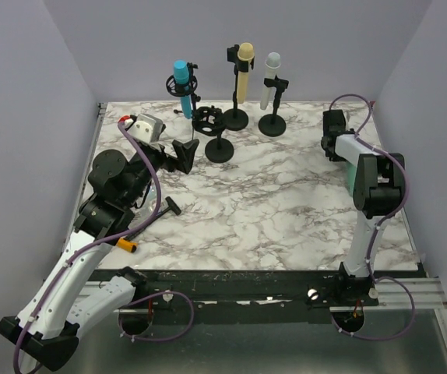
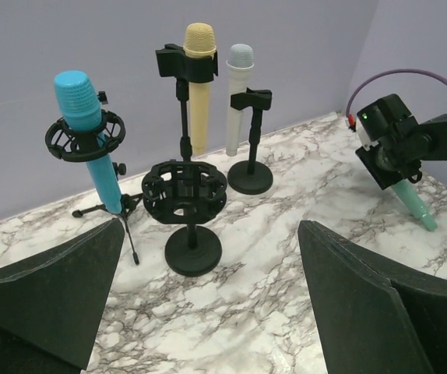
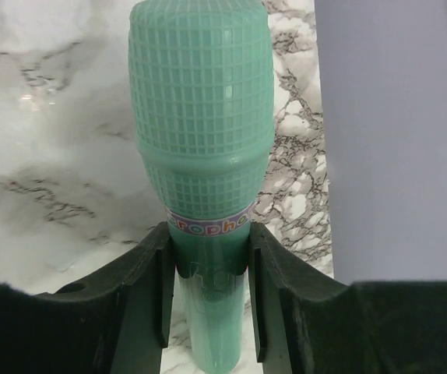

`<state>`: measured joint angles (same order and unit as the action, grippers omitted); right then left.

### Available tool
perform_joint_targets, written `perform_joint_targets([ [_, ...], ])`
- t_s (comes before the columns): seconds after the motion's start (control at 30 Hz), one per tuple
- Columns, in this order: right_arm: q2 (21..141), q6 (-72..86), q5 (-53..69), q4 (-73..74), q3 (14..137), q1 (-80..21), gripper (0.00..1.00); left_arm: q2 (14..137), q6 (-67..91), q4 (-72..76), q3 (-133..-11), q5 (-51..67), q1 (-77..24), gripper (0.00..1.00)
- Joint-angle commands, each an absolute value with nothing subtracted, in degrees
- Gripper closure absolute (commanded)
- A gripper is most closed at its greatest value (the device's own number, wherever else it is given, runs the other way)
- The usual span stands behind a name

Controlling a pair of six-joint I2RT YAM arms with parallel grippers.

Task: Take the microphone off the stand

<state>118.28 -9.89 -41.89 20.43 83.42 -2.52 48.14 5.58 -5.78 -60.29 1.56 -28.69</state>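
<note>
The table (image 1: 270,195) has a white marble pattern with grey veins. Plain lilac walls (image 1: 286,31) close it in on the left, the far side and the right. A black rail (image 1: 247,276) runs along its near edge, where the arms are bolted.

The green mic (image 3: 202,117) is off any stand, at the far right of the table close to the right wall. The right gripper (image 3: 208,273) clamps it just below the gridded head, with one finger (image 3: 153,280) pressed to each side. In the left wrist view the mic (image 2: 414,206) slants down out of the gripper (image 2: 395,164) towards the marble. Whether its end touches the surface cannot be told.

The left gripper (image 2: 208,312) sits at the middle left with its jaws wide and nothing between them. It faces the empty stand (image 2: 184,191), which stands upright on its round base.

Behind that stand, along the far edge, a blue mic (image 2: 83,109) leans in a ring mount on a tripod. To its right a yellow mic (image 2: 198,78) and a white mic (image 2: 237,93) are clipped upright in their stands.
</note>
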Motion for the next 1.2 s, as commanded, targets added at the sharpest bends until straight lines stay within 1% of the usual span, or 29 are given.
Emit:
perform_joint_targets([
  [0.0,117.7,-8.9,-33.7,21.3,83.3,-0.3,0.92,48.3,5.2,-5.4,-61.2,2.1,-29.2,0.01],
  [0.17,120.7,-9.1,-31.6,22.7,83.7,-0.3,0.9,47.6,4.0,-4.9,-60.7,0.5,-29.7,0.01],
  [0.27,120.7,-9.1,-30.6,22.9,83.6,0.7,0.85,47.4,3.1,-4.7,-60.4,-1.4,-30.2,0.02],
  [0.37,120.3,-8.7,-30.0,22.9,83.5,1.3,0.82,47.3,2.6,-4.7,-60.2,-2.1,-30.6,0.01],
  [0.53,121.0,-7.9,-29.8,23.5,83.6,1.6,0.82,46.3,1.8,-4.3,-59.7,-5.0,-31.3,0.01],
  [0.7,122.1,-7.0,-29.4,24.6,84.5,1.6,0.7,45.8,0.6,-3.8,-59.2,-6.8,-32.2,0.01],
  [1.17,122.9,-5.2,-27.8,26.6,86.2,1.5,0.49,45.9,0.4,-3.9,-59.2,-6.9,-32.4,0.01],
])
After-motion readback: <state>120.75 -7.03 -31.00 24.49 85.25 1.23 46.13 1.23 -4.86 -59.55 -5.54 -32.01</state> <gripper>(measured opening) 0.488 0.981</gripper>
